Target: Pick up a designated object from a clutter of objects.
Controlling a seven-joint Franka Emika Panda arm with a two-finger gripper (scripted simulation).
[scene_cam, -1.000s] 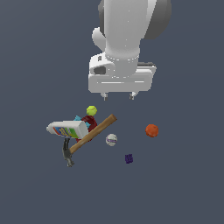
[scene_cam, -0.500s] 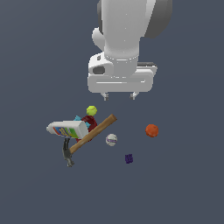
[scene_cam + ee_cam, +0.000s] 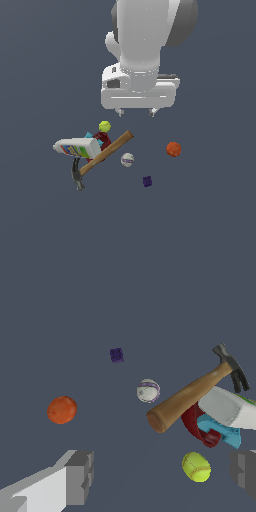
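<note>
The tiny dark purple cube [image 3: 147,181] lies alone on the grey floor, near the white ball [image 3: 127,159] and the orange ball [image 3: 173,149]. It also shows in the wrist view [image 3: 116,355]. My gripper [image 3: 136,112] hangs high above the clutter, open and empty, its two fingertips far apart; it also shows in the wrist view [image 3: 162,476]. The wooden-handled hammer [image 3: 104,153] leans over the dark red item [image 3: 101,140], beside the white bottle [image 3: 77,147] and the yellow-green ball [image 3: 104,126].
A light blue piece [image 3: 220,432] sticks out under the bottle by the dark red item. The grey floor [image 3: 210,210] spreads around the clutter on all sides.
</note>
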